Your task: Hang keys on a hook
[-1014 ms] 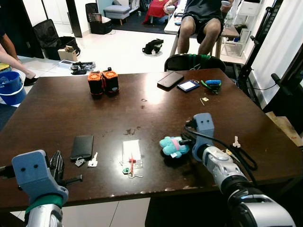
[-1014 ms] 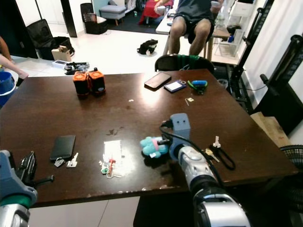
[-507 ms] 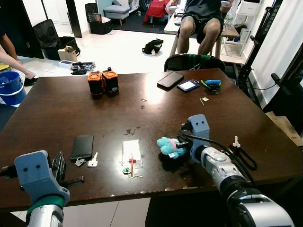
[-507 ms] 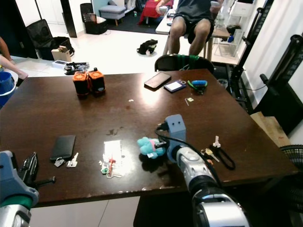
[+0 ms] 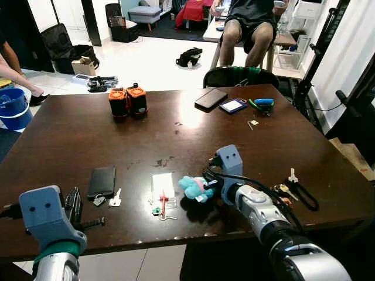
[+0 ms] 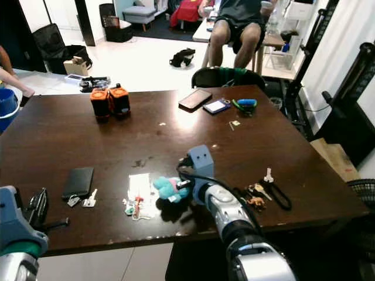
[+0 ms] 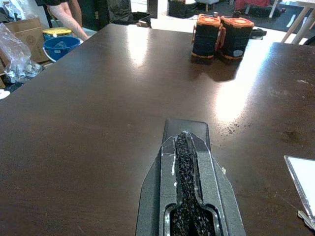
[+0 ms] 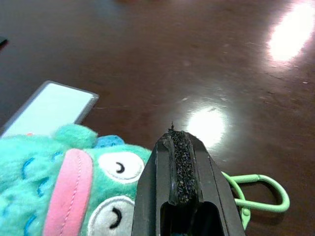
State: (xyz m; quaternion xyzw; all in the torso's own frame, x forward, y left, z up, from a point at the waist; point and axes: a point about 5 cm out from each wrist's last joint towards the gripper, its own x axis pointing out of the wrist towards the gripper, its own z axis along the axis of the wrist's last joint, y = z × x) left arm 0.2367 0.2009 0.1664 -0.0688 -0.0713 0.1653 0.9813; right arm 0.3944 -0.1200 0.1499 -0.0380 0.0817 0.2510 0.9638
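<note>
A teal plush keychain [image 5: 195,188] with a pink stripe hangs a little above the dark table [image 5: 176,140], casting a shadow. My right gripper [image 5: 210,182] is shut on it; in the right wrist view the plush [image 8: 64,191] sits beside the closed fingers [image 8: 178,162], and a green carabiner [image 8: 258,194] shows behind them. Loose keys [image 5: 113,199] lie by a black phone [image 5: 101,180] at the front left. Another key bunch [image 5: 283,191] with a black strap lies at the right, beside a small white upright piece [image 5: 291,174]. My left gripper [image 5: 71,198] is shut, empty, near the front left edge.
A clear packet [image 5: 163,188] with small items lies left of the plush. Two orange-black packs [image 5: 128,100], a phone [image 5: 211,98], a card [image 5: 233,106] and a green tool [image 5: 262,103] lie at the back. A chair [image 5: 240,76] and a seated person [image 5: 252,26] are behind; blue bucket [image 5: 13,108] at left.
My right gripper has moved left over the table with the plush keychain, from near the right keys toward the clear packet. The left arm has barely moved.
</note>
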